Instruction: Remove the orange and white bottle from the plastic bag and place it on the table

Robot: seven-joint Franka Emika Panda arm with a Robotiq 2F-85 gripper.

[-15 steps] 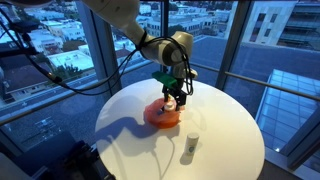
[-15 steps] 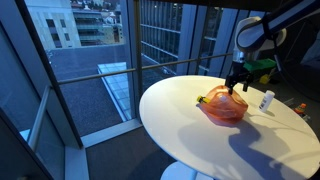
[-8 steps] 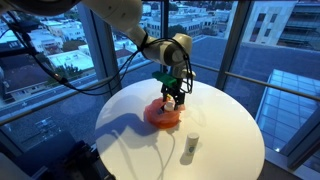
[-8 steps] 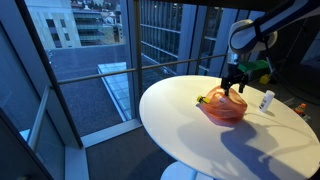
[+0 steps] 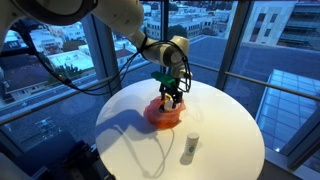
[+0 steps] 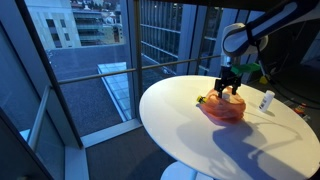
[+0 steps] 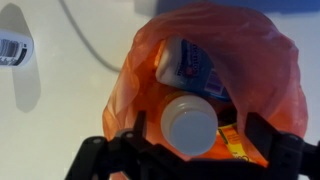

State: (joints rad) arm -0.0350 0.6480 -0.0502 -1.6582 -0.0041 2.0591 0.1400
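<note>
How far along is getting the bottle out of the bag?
Done: the gripper hangs over the open orange bag. In hand: jaws spread either side of the white-capped bottle, not closed on it. Left: grasp, lift out, set on the table.

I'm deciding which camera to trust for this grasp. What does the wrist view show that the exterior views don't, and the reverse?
Only the wrist view looks down into the orange plastic bag. It shows a bottle with a white cap and orange label, and a second white container behind it. The open gripper has a finger on either side. Only the exterior views show the arm, the table's round outline and the windows. All views show the bag, the white tabletop and the gripper over the bag.
</note>
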